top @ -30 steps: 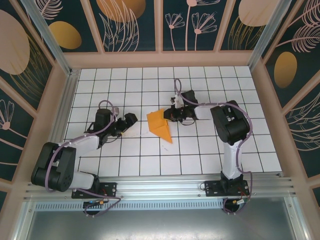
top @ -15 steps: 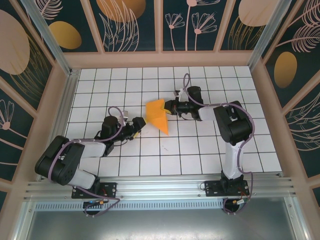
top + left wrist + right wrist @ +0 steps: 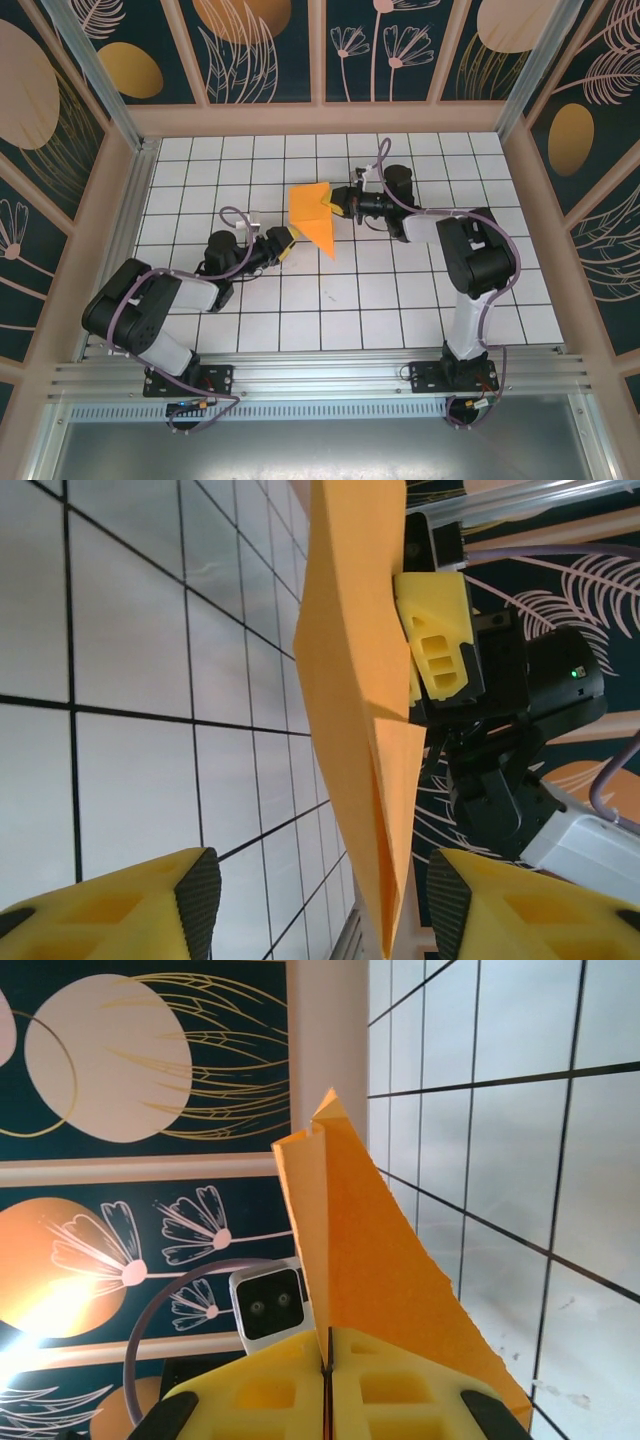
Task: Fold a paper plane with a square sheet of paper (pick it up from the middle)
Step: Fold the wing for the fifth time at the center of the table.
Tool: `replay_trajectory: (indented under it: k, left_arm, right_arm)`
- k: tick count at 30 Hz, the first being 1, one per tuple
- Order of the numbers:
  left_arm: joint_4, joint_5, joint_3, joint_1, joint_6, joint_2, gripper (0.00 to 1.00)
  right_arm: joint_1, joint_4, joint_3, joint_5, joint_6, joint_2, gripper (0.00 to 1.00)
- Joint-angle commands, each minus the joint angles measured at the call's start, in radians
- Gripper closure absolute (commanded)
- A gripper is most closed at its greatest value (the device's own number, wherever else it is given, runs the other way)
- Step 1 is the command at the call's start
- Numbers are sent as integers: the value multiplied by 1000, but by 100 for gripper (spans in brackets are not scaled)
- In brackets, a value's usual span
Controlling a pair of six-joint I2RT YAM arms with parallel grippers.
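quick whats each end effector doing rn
left end effector: open, fingers either side of the paper
right end effector: closed on the paper

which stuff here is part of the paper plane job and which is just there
Job: orange paper, partly folded; right gripper, shut on it; left gripper, open around its tip.
Just there: tiled table; patterned wall panels; metal rail in front.

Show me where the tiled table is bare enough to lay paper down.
Bare: the near tiles between the arm bases, and the far-left corner. Crowded: the middle, where left gripper and right gripper meet at the folded orange paper.
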Motion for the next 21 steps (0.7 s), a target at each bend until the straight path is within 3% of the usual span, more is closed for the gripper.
replay_trajectory:
  k: [1, 12, 21]
  left_arm:
    - [137, 9, 29, -5, -30, 19, 46]
    - [151, 10, 45, -4, -35, 55, 64]
    - [87, -5, 49, -5, -18, 64, 92]
  right_arm:
    - [-3, 62, -20, -31, 35, -46, 89]
    - [4, 87, -42, -39, 48, -48, 89]
    - [11, 44, -52, -31, 9, -39, 88]
